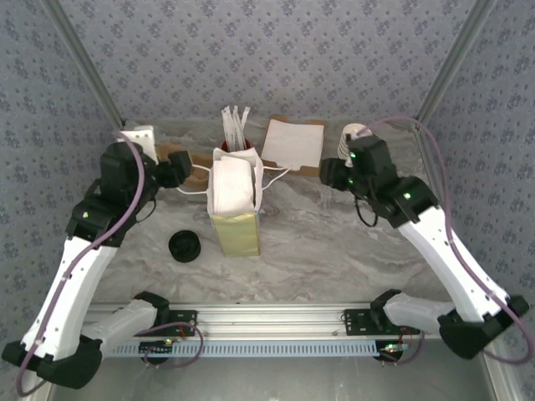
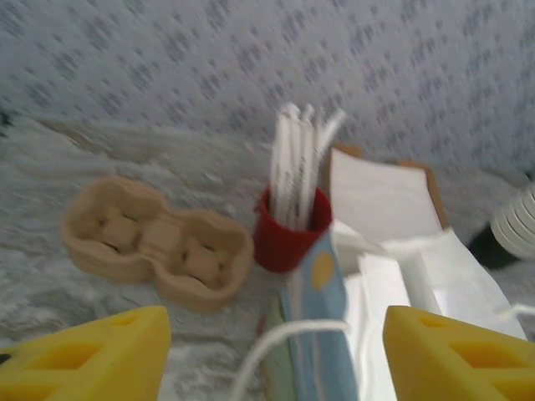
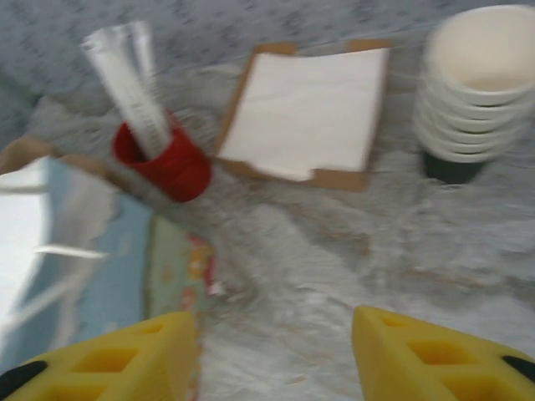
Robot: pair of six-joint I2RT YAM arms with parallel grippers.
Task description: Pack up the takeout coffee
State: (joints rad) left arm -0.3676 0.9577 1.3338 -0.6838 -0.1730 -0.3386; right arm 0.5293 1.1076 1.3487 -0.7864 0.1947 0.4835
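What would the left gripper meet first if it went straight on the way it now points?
Most likely the paper bag: its top sits just ahead, in line with the gap between the left gripper's open fingers. The red holder stands farther on, though depth is hard to judge.
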